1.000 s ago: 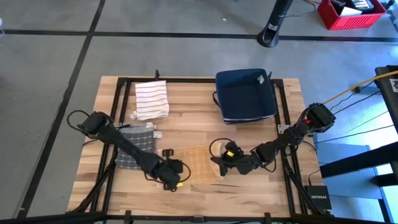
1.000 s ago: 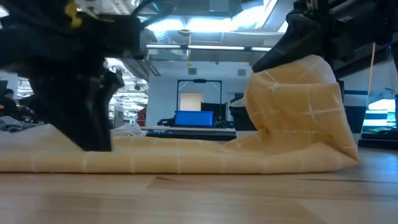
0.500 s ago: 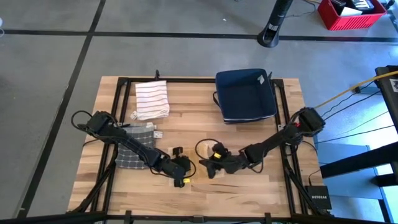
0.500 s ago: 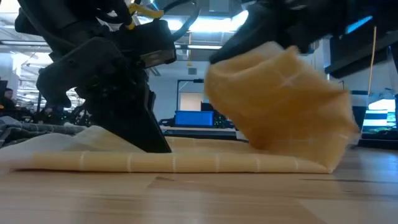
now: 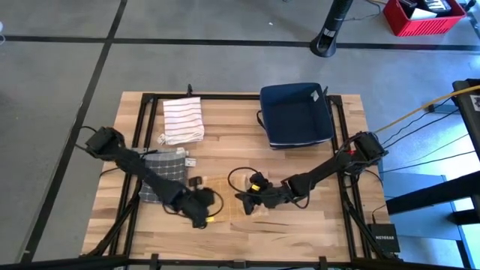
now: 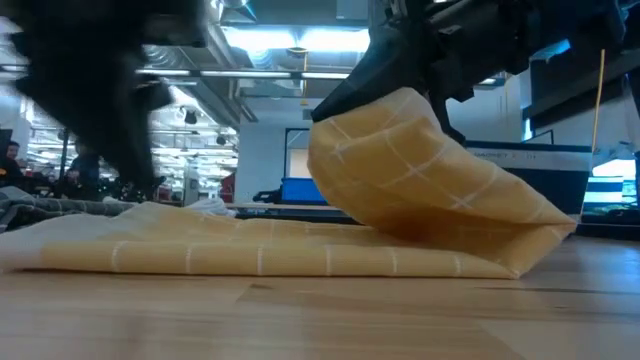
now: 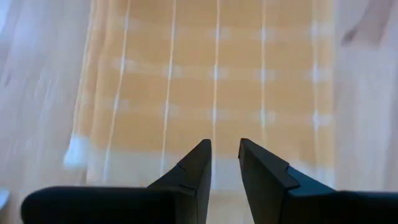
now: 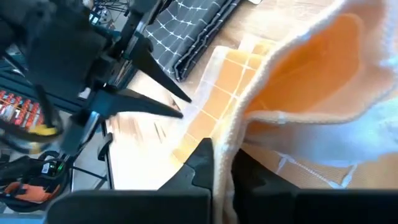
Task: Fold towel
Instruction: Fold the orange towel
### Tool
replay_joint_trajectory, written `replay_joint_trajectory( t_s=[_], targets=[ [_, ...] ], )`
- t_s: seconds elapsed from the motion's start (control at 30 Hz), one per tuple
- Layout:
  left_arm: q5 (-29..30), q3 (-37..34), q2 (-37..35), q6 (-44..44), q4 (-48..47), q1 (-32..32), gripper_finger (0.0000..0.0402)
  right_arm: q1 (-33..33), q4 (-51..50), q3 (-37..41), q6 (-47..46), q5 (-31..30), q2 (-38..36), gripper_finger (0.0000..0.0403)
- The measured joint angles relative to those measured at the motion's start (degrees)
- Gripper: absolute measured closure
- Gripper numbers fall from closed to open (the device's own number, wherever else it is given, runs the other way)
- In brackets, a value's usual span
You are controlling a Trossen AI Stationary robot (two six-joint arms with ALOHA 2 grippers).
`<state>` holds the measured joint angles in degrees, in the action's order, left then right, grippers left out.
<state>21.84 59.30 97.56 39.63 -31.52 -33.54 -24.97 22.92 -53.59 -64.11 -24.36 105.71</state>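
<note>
Jaws: right gripper pinching towel edge; left gripper apparently empty, slightly parted. Risk: edge slips, fold skews.

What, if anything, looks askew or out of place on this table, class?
Nothing is spilled or damaged. The yellow towel is only mid-fold: the right gripper, shut on its edge, holds one end raised and curled over the flat part. The left gripper hovers slightly open. The striped towel lies slightly askew.

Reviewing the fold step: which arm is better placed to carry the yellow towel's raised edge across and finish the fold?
Right. The right gripper is shut on the yellow towel, its edge lifted and curling over the flat half. The left gripper hovers above the flat part, holding nothing.
</note>
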Motion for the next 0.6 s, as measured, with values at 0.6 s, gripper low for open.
replay_joint_trajectory(
  t_s=[0.6],
  targets=[
    [5.1,-6.3,5.9,2.0,13.1,-1.0,0.0326,1.2,4.0,-3.7,-2.3,-0.9,5.4,0.0386]
  ],
)
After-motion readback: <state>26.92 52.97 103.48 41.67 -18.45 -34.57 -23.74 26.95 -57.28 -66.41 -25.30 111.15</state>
